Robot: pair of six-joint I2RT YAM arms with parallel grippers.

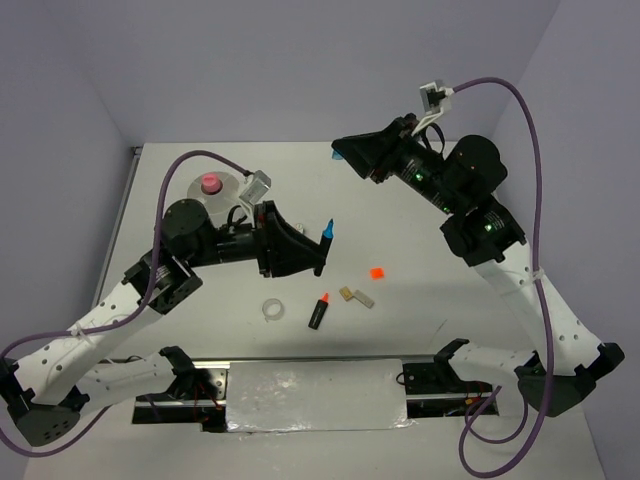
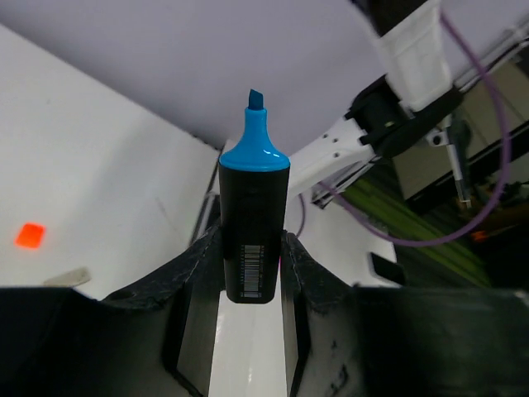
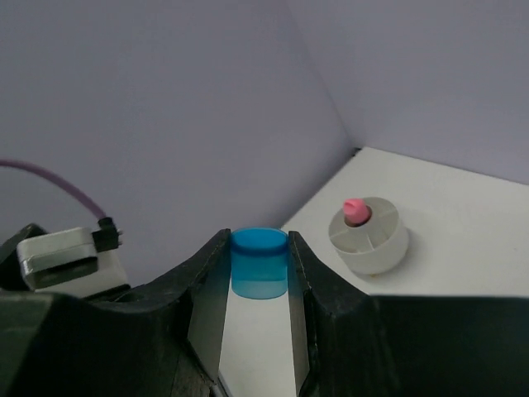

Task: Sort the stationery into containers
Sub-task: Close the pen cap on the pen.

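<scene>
Blue marker [image 2: 253, 207] clamped in L gripper [image 2: 250, 248], tip sticking out; blue cap [image 3: 259, 266] pinched in R gripper [image 3: 257, 246].

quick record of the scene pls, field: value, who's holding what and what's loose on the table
left fingers: closed on blue marker, tip bare
right fingers: closed on blue cap
dish: far left of table, holds a pink piece
loose on table: uncapped orange marker, orange square, tan and grey blocks, tape ring
</scene>
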